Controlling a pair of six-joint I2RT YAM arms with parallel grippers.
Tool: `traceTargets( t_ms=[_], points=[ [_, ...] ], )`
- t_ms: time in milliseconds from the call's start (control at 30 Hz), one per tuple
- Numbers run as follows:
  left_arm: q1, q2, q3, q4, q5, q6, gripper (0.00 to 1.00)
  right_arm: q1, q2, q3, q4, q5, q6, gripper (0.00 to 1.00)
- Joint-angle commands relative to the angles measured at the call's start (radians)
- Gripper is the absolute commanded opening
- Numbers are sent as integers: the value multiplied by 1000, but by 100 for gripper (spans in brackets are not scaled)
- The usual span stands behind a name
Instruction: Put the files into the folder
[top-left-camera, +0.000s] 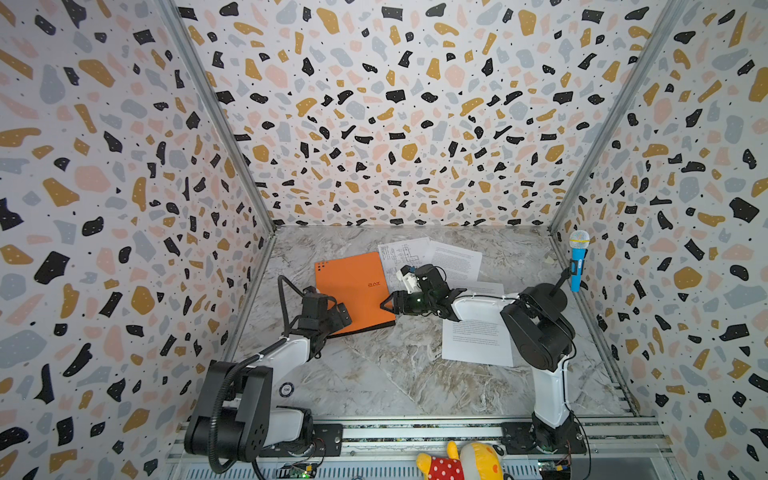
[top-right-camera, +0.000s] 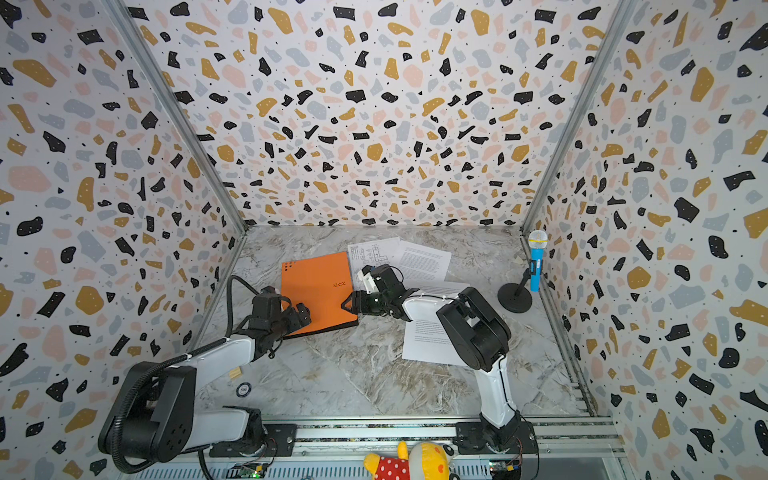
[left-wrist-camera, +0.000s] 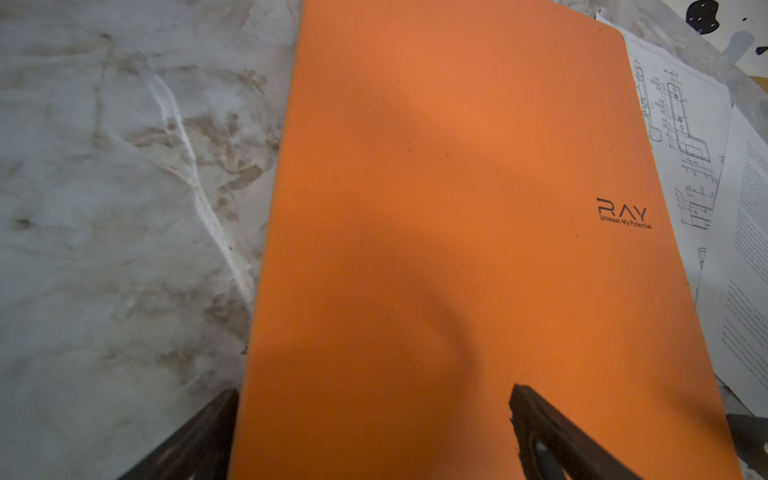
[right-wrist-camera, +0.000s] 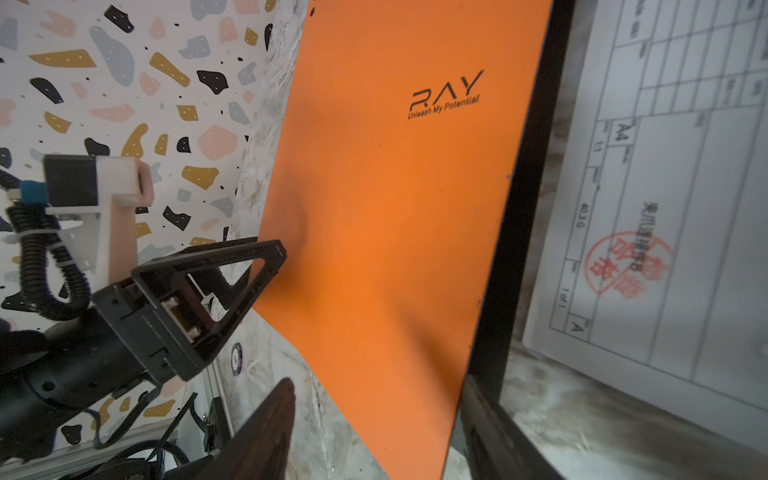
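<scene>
- Folder (top-left-camera: 353, 286) is laid closed on the counter (top-left-camera: 374, 382), left of middle; bare counter is seen along its left and near edges.
- Left hand (top-left-camera: 340, 312): fingers spread wide, set astride the left edge near the front corner.
- Right hand (top-left-camera: 385, 306): fingers apart, set at the right edge.
- Files (top-left-camera: 478, 338) are spread right of the folder.
</scene>
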Motion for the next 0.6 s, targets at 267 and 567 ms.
traceTargets(
  t_ms=[267, 567],
  points=[
    [-5, -76, -55, 67, 67, -23, 100, 15, -50, -76, 132, -68, 139, 54],
    [-5, -120, -103, 111, 95, -52, 100, 11, -48, -140, 231, -91, 228, 48]
  ],
)
